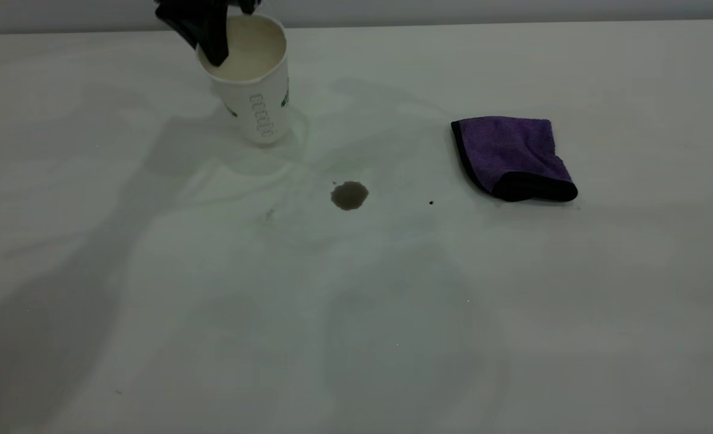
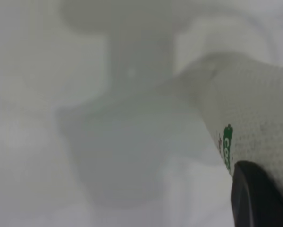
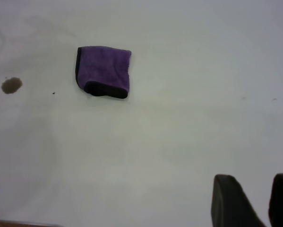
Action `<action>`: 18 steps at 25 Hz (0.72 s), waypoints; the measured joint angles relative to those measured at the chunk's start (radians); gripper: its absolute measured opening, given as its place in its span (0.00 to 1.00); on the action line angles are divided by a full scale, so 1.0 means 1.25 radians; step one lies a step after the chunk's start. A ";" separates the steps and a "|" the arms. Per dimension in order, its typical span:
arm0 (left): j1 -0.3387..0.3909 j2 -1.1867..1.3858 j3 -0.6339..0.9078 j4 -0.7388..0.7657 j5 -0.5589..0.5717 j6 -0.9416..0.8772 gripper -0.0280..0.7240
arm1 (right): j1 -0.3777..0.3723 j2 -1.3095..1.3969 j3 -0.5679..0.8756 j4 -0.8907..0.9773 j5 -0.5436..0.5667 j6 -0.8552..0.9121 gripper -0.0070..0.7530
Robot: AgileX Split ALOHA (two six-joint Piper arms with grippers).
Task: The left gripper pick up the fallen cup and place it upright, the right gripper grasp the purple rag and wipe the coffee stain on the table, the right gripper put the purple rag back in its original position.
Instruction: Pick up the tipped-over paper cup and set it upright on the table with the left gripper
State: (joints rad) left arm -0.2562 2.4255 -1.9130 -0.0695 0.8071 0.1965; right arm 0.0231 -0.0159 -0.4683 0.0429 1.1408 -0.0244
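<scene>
The white paper cup point(image 1: 254, 102) with the green logo stands nearly upright at the table's far left, leaning slightly, its base on or just above the table point(image 1: 392, 337). My left gripper point(image 1: 213, 53) is shut on its rim, one finger inside the cream mouth. In the left wrist view the cup wall point(image 2: 254, 113) lies against a black finger point(image 2: 254, 198). The purple rag point(image 1: 510, 154) lies folded at the right, also in the right wrist view point(image 3: 103, 68). The grey-brown coffee stain point(image 1: 349, 195) sits between cup and rag. My right gripper point(image 3: 254, 191) hovers far from the rag, slightly open and empty.
A tiny black speck point(image 1: 431, 202) lies between the stain and the rag. The table's far edge meets a pale wall just behind the cup. The stain also shows in the right wrist view point(image 3: 12, 85).
</scene>
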 joint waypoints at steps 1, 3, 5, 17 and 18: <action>0.002 0.004 0.000 0.000 -0.005 0.000 0.05 | 0.000 0.000 0.000 0.000 0.000 0.000 0.32; 0.004 0.013 0.000 -0.003 -0.022 0.000 0.06 | 0.000 0.000 0.000 0.000 0.000 0.000 0.32; 0.008 0.017 0.000 -0.015 -0.034 0.000 0.07 | 0.000 0.000 0.000 0.000 0.000 0.000 0.32; 0.018 0.020 0.000 -0.043 -0.056 0.030 0.54 | 0.000 0.000 0.000 0.000 0.000 0.000 0.32; 0.018 0.010 0.000 -0.036 -0.054 0.037 0.60 | 0.000 0.000 0.000 0.000 0.000 0.000 0.32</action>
State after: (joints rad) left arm -0.2334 2.4378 -1.9133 -0.1151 0.7394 0.2427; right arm 0.0231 -0.0159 -0.4683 0.0429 1.1408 -0.0244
